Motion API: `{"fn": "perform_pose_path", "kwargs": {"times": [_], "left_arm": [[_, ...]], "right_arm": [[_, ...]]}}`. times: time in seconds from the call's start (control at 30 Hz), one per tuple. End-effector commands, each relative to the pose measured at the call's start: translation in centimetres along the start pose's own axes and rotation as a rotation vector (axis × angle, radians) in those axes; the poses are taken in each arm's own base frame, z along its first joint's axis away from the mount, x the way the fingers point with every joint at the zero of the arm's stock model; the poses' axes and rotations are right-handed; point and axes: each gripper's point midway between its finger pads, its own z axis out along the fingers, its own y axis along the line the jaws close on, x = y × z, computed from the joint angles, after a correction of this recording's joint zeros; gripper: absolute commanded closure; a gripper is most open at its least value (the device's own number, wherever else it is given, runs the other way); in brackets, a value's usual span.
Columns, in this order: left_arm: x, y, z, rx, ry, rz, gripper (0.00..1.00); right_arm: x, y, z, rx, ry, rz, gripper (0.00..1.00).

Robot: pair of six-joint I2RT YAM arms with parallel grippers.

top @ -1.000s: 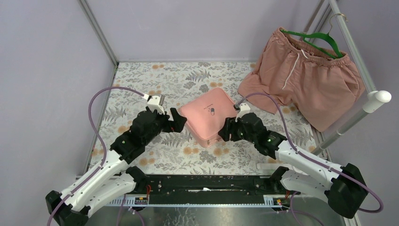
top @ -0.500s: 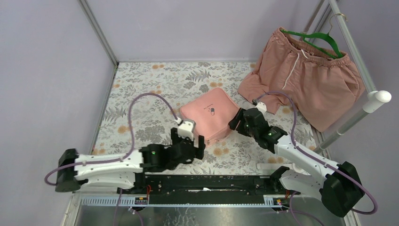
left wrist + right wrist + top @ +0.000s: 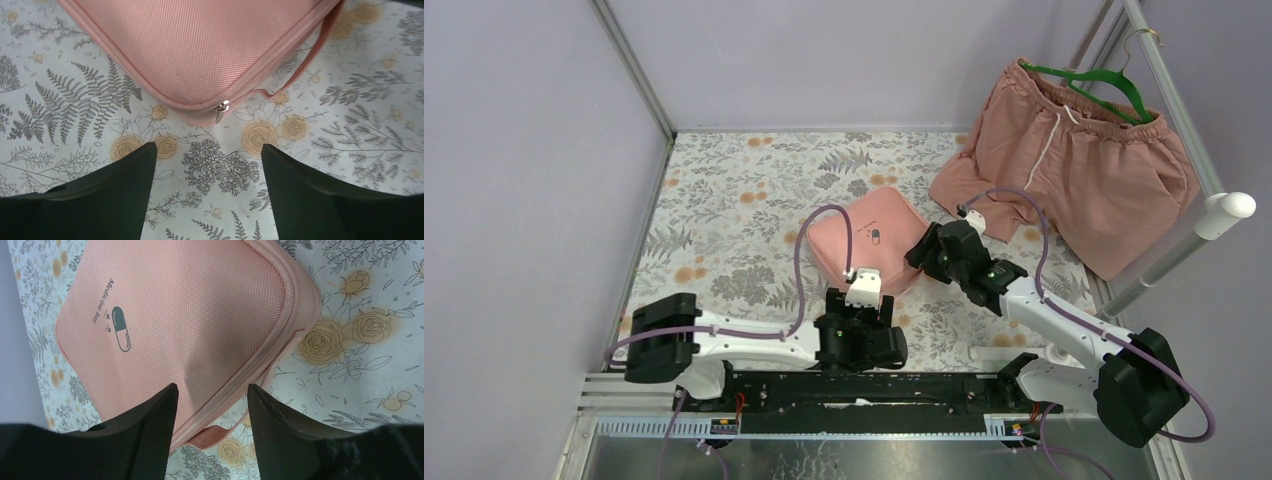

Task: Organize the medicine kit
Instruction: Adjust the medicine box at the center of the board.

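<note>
The left arm lies low along the near edge of the desk, reaching toward the middle. The left gripper (image 3: 861, 318) is just short of the near corner of the medicine kit (image 3: 874, 243). In the left wrist view its two dark fingers (image 3: 125, 185) stand wide apart above the flowered cloth (image 3: 220, 170) with nothing between them, and they do not touch the kit.

The medicine kit lies flat about the middle of the desk, a little toward the right edge, turned so that one rounded corner points at the near edge. It is zipped closed. The metal zip pull (image 3: 220, 107) sits at that near corner, and a pink strap (image 3: 311, 52) runs along the side just to the right of it. A small dark pill mark (image 3: 120, 328) with lettering beside it shows on the lid.

The right gripper (image 3: 917, 257) is at the kit's right-hand side. Its fingers (image 3: 150, 425) are part open and hold nothing. In the right wrist view they frame the zipped edge of the kit (image 3: 190, 325); I cannot tell whether they touch it.

At the far right corner, pink shorts (image 3: 1074, 160) hang on a green hanger (image 3: 1109, 80) from a rail (image 3: 1194, 240), their lower part resting on the cloth, apart from the kit.
</note>
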Motion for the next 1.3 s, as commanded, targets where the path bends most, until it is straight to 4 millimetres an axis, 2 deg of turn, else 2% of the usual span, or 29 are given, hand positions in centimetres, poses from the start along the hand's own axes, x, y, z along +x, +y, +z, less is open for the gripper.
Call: {"fn": "perform_pose_path", "kwargs": {"times": [0.0, 0.1, 0.23, 0.3, 0.4, 0.47, 0.53, 0.67, 0.8, 0.9, 1.03, 1.13, 1.27], "left_arm": [[0.2, 0.8, 0.8, -0.095, -0.045, -0.020, 0.17], [0.2, 0.8, 1.0, -0.129, -0.048, -0.016, 0.18], [-1.3, 0.6, 0.0, -0.105, -0.063, -0.050, 0.16], [-2.7, 1.0, -0.9, -0.069, -0.077, -0.082, 0.14], [-6.7, 1.7, -2.9, 0.052, -0.143, -0.192, 0.11], [-9.1, 3.0, -2.5, 0.142, -0.140, -0.233, 0.11], [-11.8, 5.2, -1.2, 0.204, -0.152, -0.310, 0.11], [-16.4, 10.5, 2.2, 0.187, -0.194, -0.377, 0.07], [-18.6, 12.5, 7.0, 0.192, -0.121, -0.367, 0.05], [-19.0, 12.3, 10.9, 0.243, -0.031, -0.349, 0.05], [-18.3, 11.4, 15.2, 0.331, 0.051, -0.318, 0.04], [-18.2, 11.5, 17.7, 0.345, 0.078, -0.308, 0.03], [-18.3, 10.7, 19.4, 0.414, 0.089, -0.292, 0.03]], "right_arm": [[-1.2, 1.6, -0.1, -0.049, -0.025, 0.027, 0.40], [-1.0, 1.8, 0.0, -0.058, -0.013, 0.015, 0.41], [-1.5, 1.0, 0.3, -0.022, -0.031, -0.002, 0.41], [-2.1, 0.6, 0.2, -0.004, -0.051, -0.006, 0.38], [-2.8, -0.1, 0.0, 0.013, -0.073, -0.004, 0.36], [-3.2, -0.3, -0.2, 0.020, -0.085, -0.010, 0.35], [-3.8, -0.5, -0.6, 0.028, -0.104, -0.020, 0.35], [-4.9, -0.5, -2.0, 0.034, -0.144, -0.049, 0.35], [-5.3, -2.4, -3.4, 0.105, -0.178, -0.067, 0.36], [-4.9, -4.4, -3.6, 0.166, -0.173, -0.076, 0.37], [-4.3, -6.4, -3.3, 0.239, -0.139, -0.085, 0.37], [-4.3, -7.9, -3.0, 0.299, -0.120, -0.096, 0.37], [-3.7, -9.4, -2.0, 0.327, -0.069, -0.100, 0.36]]}}
